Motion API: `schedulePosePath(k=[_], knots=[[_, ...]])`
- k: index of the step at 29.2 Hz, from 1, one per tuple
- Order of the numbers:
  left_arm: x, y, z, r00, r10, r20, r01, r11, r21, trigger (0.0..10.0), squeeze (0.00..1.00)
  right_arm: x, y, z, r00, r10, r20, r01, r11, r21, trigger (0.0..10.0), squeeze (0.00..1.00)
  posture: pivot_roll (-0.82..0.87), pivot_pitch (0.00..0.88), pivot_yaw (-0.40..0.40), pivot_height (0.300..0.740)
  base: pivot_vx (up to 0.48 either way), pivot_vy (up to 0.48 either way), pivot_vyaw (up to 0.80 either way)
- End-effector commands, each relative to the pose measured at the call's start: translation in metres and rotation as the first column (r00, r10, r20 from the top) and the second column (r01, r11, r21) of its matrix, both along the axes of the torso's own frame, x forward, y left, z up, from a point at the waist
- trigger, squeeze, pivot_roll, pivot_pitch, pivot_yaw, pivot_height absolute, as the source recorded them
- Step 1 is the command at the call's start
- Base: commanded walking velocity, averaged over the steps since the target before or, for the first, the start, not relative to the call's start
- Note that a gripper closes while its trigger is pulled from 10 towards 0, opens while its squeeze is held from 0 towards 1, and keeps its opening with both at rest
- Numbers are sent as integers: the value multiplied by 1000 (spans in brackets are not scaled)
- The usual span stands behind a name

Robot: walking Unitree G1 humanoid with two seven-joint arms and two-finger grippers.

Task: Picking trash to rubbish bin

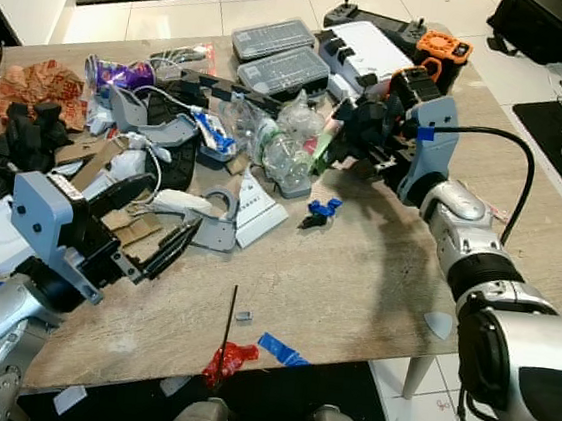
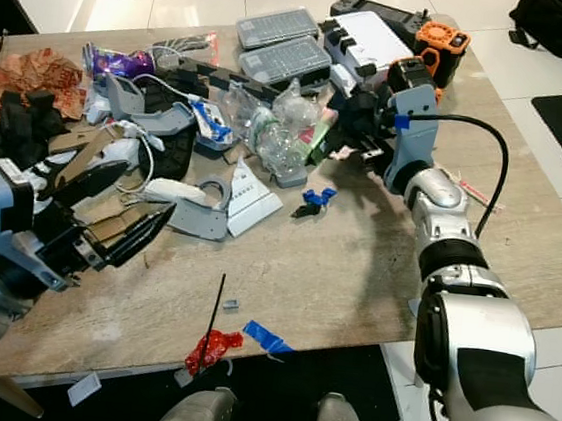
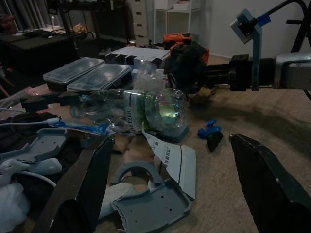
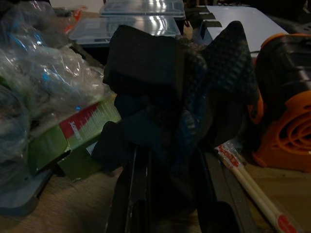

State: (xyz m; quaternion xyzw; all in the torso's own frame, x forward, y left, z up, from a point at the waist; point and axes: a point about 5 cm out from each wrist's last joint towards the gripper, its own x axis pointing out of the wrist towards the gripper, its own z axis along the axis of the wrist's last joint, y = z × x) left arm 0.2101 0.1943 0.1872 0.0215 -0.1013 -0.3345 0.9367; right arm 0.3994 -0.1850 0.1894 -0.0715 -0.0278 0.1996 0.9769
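Black crumpled fabric, a dark wad of cloth-like trash (image 4: 180,97), is sitting clamped between the two fingers of the right gripper (image 1: 370,129), which is reaching over the far right part of the wooden counter (image 1: 354,279) from the right edge. The wad is hanging just above the counter, just beside a crushed clear plastic bottle with a green label (image 3: 150,109) and a green and red cardboard carton (image 4: 73,141), with an orange and black device (image 4: 286,121) close on its other side near the far right corner.

The left gripper (image 1: 171,249) is hovering over the near left part of the counter with its fingers spread apart and nothing between them, just short of a grey curved plastic bracket (image 1: 217,226) and a white folded paper leaflet (image 1: 256,206).

Clutter is covering the far half of the counter: two grey lidded plastic cases (image 1: 282,55) at the far edge, a purple foil wrapper (image 1: 119,75) and crumpled orange-brown paper (image 1: 28,83) toward the far left corner. A small blue plastic piece (image 1: 319,210) is lying mid-counter. Near the front edge are lying a red crumpled wrapper (image 1: 228,359), a strip of blue tape (image 1: 281,349) and a thin black stick (image 1: 228,326).
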Motion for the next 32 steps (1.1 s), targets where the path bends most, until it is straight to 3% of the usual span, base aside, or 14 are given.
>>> schedulePosePath(k=[1, 8, 14, 20, 25, 26, 27, 28, 29, 32], knots=[[-1, 2, -5, 999, -8, -34, 9, 999, 30, 10000, 0, 1, 2, 1, 1000, 12, -6, -12, 1000, 12, 0, 0, 155, 142, 66, 740, 0, 0, 0], [2, -1, -7, 999, -29, -35, 30, 999, 31, 10000, 0, 3, 2, 15, 999, 36, 33, -39, 995, 93, 0, 0, 146, 124, 62, 740, 0, 0, 0], [10, -6, -7, 999, -42, -11, 42, 999, 20, 10000, 0, 4, 13, 49, 966, 210, 153, -243, 939, 245, 0, 0, 129, 67, 44, 740, 0, 0, 0], [23, -18, -8, 1000, -9, 23, 11, 999, -51, 10000, 0, -3, 20, 61, 908, 351, 230, -399, 891, 216, 0, 0, 89, 0, -6, 740, 0, 0, 0], [27, -32, -16, 1000, 5, 29, -2, 995, -95, 10000, 0, -16, 22, 50, 890, 390, 236, -438, 876, 203, 0, 0, 64, 0, -29, 740, 0, 0, 0], [30, -37, -20, 1000, 20, 23, -18, 993, -119, 10000, 0, -25, 22, 39, 897, 380, 224, -426, 879, 215, 2196, 0, 52, 0, -53, 740, 0, 0, 0], [30, -37, -20, 1000, 20, 23, -18, 993, -119, 10000, 0, -25, 22, 39, 897, 380, 224, -426, 879, 215, 2196, 0, 52, 0, -53, 740, 0, 0, 0], [31, -38, -21, 999, 29, 23, -26, 992, -126, 10000, 0, -30, 23, 34, 899, 377, 222, -423, 878, 223, 4824, 0, 52, 0, -53, 740, 0, 0, 0], [32, -39, -22, 999, 37, 22, -34, 991, -132, 10000, 0, -37, 26, 29, 900, 374, 222, -423, 874, 239, 10000, 0, 48, 0, -58, 740, 0, 0, 0], [36, -38, -27, 997, 78, 16, -75, 988, -134, 10000, 0, -51, 31, 18, 911, 350, 217, -403, 868, 292, 10000, 0, 38, 0, -69, 740, 0, 0, 0]])
